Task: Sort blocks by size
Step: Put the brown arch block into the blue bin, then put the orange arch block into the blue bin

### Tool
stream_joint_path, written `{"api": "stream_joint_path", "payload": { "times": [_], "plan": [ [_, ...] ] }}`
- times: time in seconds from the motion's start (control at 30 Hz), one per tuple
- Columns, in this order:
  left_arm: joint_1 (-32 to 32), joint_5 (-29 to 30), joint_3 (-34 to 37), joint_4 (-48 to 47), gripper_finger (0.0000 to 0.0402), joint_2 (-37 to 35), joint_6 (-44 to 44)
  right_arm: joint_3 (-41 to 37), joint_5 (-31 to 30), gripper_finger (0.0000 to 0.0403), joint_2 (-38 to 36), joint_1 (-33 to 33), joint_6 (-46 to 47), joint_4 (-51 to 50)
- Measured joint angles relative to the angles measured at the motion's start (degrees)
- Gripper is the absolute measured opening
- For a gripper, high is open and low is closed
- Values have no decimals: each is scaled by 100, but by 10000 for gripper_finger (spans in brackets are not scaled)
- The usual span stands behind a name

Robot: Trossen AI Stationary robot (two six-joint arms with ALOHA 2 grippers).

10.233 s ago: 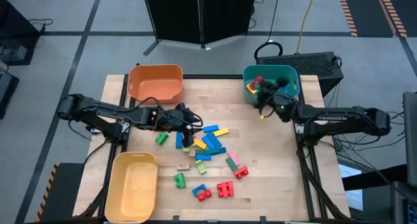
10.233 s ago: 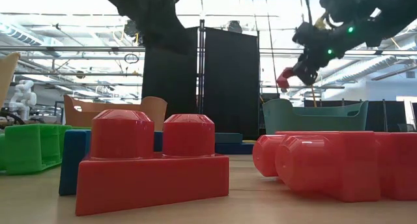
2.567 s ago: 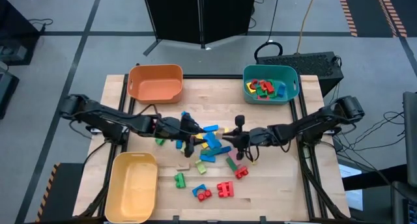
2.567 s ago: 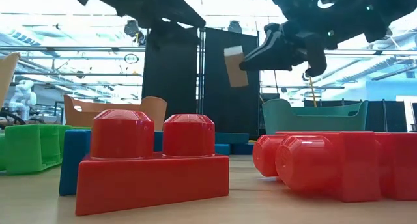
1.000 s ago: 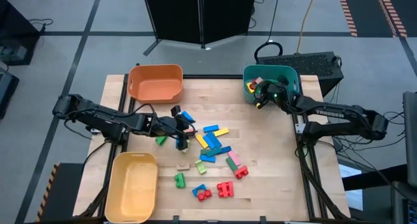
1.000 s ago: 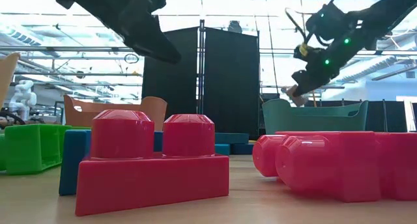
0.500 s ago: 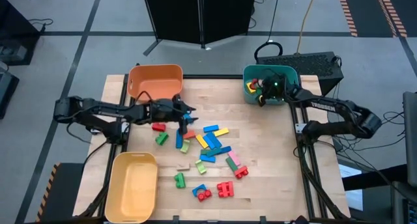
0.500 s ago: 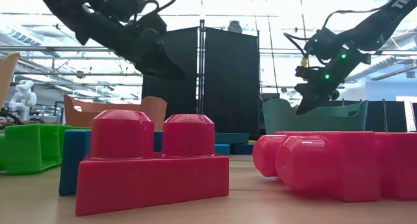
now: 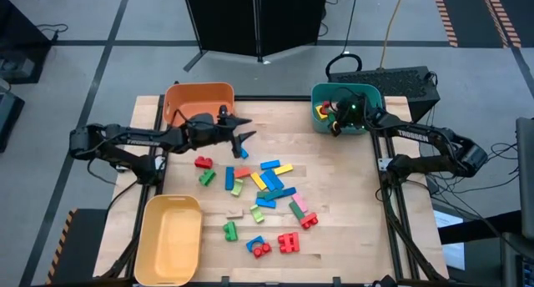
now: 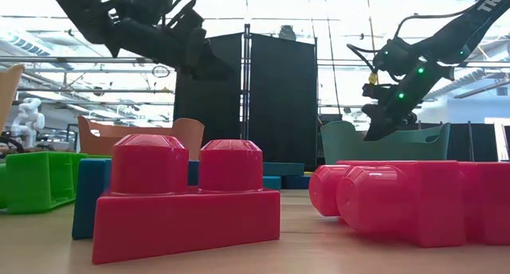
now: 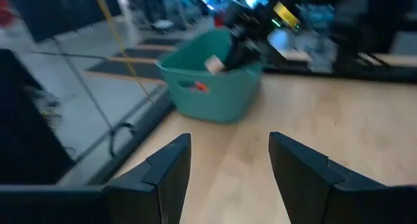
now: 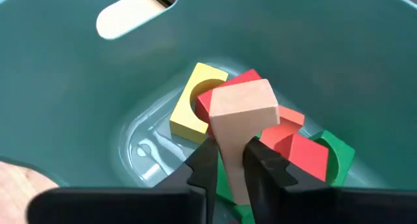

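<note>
Many coloured blocks lie loose mid-table, with red studded bricks near the front edge, which also show in the low view. A red block lies apart to the left. My left gripper is open and empty, raised beside the orange bin; its own view shows it empty. My right gripper is shut on a tan wooden block inside the teal bin, over a yellow arch and red and green blocks. My right gripper pinches the tan block's near end between its two fingers. The block's thicker far end sticks out beyond the fingertips. The fingers slant down into the teal bin from above. The block hangs over the blocks on the bin's floor; whether it touches them I cannot tell.
An empty yellow bin stands at the front left corner. The orange bin at the back left is empty. Bare wood lies between the block cluster and the teal bin. A black box sits behind the teal bin.
My left gripper has moved away from the block cluster and gone toward the far edge, beside the orange bin, its fingers open. My right gripper has gone down into the teal bin with the tan block still held.
</note>
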State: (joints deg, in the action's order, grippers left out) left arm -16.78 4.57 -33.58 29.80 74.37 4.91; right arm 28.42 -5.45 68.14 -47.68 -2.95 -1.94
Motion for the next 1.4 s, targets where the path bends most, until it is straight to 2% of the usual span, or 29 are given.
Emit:
{"api": "stream_joint_path", "payload": {
  "times": [0.13, 0.33, 0.57, 0.8, 1.13, 1.4],
  "plan": [
    [-149, 320, -3, 350, 203, 0, -184, 0, 0, 69, 0, 0, 354, 1],
    [-317, 360, -7, 204, 203, 0, -590, 0, 2, 70, 0, 2, 816, 58],
    [-321, 242, -7, -663, 203, 41, 279, 0, -89, 70, 0, 2, 494, 276],
    [-203, 210, -7, -824, 203, 184, -251, 0, -46, 71, -49, 86, 272, 479],
    [370, 143, -7, -1380, 203, 184, -492, 0, -7, 71, -877, 915, -469, 1341],
    [946, 142, -7, -2258, 203, 184, -1065, 0, 713, 71, -1327, 1617, -369, 1548]
  ]
}}
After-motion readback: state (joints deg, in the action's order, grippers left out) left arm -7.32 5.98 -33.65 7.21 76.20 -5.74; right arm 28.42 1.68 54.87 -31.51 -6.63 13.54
